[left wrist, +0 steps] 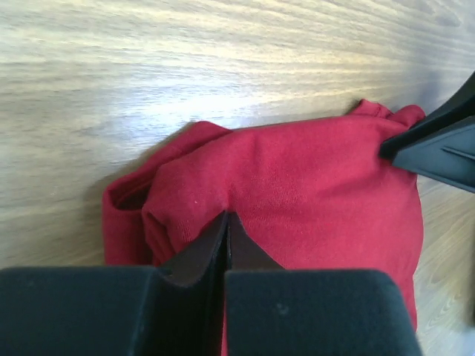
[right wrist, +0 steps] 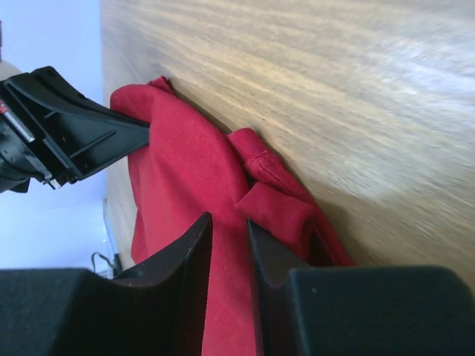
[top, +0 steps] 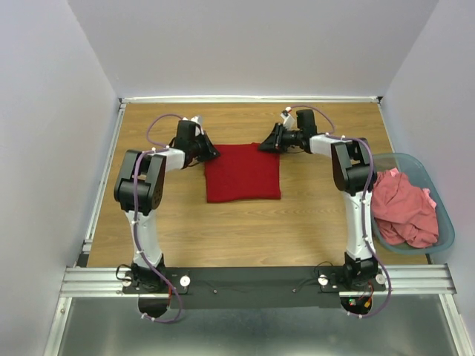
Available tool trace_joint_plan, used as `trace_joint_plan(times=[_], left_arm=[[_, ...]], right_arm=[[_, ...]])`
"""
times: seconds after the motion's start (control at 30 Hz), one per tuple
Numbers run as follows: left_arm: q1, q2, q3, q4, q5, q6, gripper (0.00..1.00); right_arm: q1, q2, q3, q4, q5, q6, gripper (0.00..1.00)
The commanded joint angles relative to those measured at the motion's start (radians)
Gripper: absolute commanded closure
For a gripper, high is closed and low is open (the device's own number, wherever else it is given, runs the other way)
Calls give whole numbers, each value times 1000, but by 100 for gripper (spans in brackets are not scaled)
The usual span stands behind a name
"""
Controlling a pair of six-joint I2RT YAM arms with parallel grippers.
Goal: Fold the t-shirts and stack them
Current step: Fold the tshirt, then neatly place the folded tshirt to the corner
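Observation:
A dark red t-shirt (top: 243,173) lies folded into a rough square in the middle of the table. My left gripper (top: 210,154) is at its far left corner. In the left wrist view the jaws (left wrist: 226,215) are shut and pinch a pucker of the red cloth (left wrist: 312,185). My right gripper (top: 263,146) is at the far right corner. In the right wrist view its fingers (right wrist: 228,221) stand a little apart over the red cloth (right wrist: 178,170), with a folded sleeve beside them. Salmon-pink t-shirts (top: 401,208) lie crumpled in the basket.
A grey-blue plastic basket (top: 439,194) stands at the right edge of the wooden table (top: 245,230). White walls close in the back and sides. The arm bases sit on a black rail (top: 252,280) at the near edge.

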Motion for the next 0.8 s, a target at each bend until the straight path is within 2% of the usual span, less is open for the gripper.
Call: trace_joint_plan(times=[0.0, 0.07, 0.13, 0.2, 0.23, 0.27, 0.3, 0.37, 0.4, 0.47, 0.53, 0.63, 0.77], left_arm=[[40, 35, -21, -15, 9, -10, 87], [51, 18, -22, -33, 18, -22, 82], [51, -34, -9, -80, 12, -19, 69], [52, -123, -7, -105, -8, -13, 55], [51, -158, -7, -132, -37, -1, 39], [51, -192, -6, -149, -52, 7, 31], [51, -258, -1, -183, -68, 28, 19], [51, -321, -1, -231, -123, 50, 8], [51, -380, -2, -275, -141, 61, 2], [51, -434, -12, -317, -205, 101, 2], [49, -519, -45, -360, -252, 121, 2], [46, -632, -123, -390, -339, 156, 2], [43, -767, -223, -412, -428, 187, 2]], right_arm=[[-33, 22, -57, 46, 64, -7, 67], [-38, 1, -63, 48, 60, -31, 67], [-38, -73, -81, 45, 60, -37, 67], [-38, -145, -107, 30, 83, -59, 59], [-36, -227, -138, -6, 127, -65, 55], [-36, -260, -149, -33, 152, -75, 45], [-32, -298, -160, -67, 209, -100, 41], [-21, -381, -178, -208, 291, -153, 30], [-4, -400, -180, -257, 396, -174, 27], [14, -433, -180, -400, 493, -201, 20], [43, -443, -183, -508, 595, -217, 19], [97, -460, -204, -564, 714, -223, 19], [140, -446, -210, -598, 742, -198, 24]])
